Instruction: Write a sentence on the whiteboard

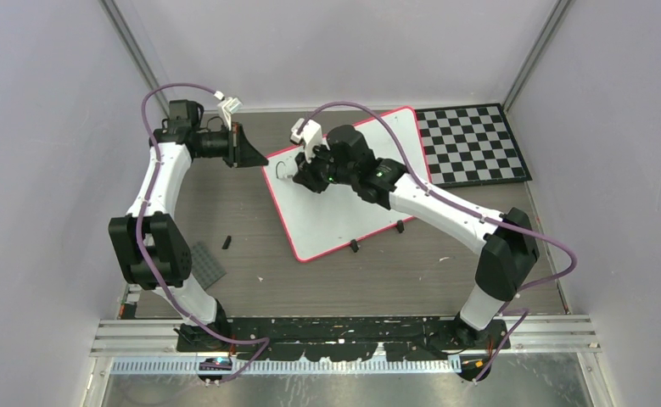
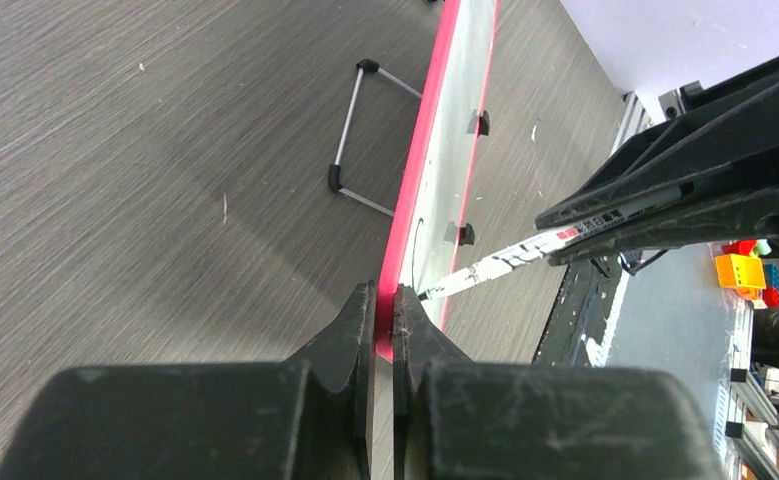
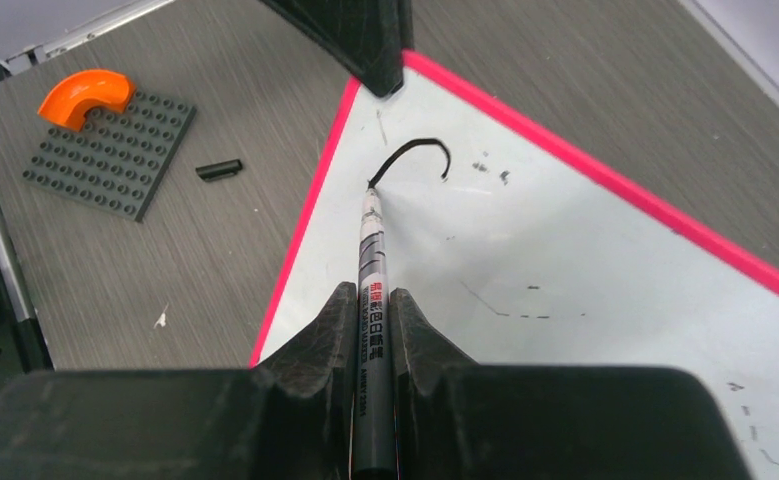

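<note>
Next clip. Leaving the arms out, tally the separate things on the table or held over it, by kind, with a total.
whiteboard: 1
marker: 1
checkerboard mat: 1
grey studded plate: 1
orange arch brick: 1
small black stick-like piece: 1
wire frame with black tips: 1
Total: 7

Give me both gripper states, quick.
Left gripper: shut on the whiteboard, clamping its pink rim near a corner.
Right gripper: shut on the marker, tip touching the whiteboard.
</note>
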`<state>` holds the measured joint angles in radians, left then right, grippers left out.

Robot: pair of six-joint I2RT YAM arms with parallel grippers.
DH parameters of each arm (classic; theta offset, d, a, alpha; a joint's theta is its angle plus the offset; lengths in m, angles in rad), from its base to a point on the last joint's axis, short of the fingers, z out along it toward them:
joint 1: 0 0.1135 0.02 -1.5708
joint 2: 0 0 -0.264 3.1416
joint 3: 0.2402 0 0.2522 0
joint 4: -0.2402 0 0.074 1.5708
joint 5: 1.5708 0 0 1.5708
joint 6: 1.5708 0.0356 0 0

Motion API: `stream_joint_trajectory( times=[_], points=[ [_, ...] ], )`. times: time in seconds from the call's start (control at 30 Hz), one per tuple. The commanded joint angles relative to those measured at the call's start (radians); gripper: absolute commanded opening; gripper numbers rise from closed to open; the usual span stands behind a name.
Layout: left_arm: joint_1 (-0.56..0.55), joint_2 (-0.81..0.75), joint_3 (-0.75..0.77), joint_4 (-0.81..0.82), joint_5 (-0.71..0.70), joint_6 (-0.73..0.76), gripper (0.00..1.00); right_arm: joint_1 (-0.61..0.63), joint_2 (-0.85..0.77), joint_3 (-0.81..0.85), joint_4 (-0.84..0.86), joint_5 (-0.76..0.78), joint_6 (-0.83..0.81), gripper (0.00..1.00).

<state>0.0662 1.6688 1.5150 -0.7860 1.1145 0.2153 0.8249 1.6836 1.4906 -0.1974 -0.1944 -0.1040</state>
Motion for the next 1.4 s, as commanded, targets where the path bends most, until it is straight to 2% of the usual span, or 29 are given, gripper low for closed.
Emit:
stream_joint_trajectory(
  times=[0.0,0.27,0.57,0.9,1.37],
  points=[
    [-0.005,-0.009,0.020,-0.065,0.008,0.032,0.00,0.006,-0.033,-0.040,-0.017,0.001,-0.021,0.00],
    [-0.004,-0.012,0.019,-0.078,0.010,0.049,0.00,0.002,-0.070,-0.071,-0.037,0.043,-0.040,0.00],
    [-0.004,0.000,0.037,-0.099,0.014,0.069,0.00,-0.037,-0.071,-0.020,-0.052,0.075,-0.049,0.00],
    [-0.005,0.004,0.037,-0.097,0.021,0.068,0.00,-0.037,-0.073,0.017,-0.032,-0.031,-0.021,0.00],
    [-0.006,0.006,0.036,-0.084,0.015,0.057,0.00,-0.022,-0.018,0.035,-0.003,-0.024,-0.032,0.00]
  ],
)
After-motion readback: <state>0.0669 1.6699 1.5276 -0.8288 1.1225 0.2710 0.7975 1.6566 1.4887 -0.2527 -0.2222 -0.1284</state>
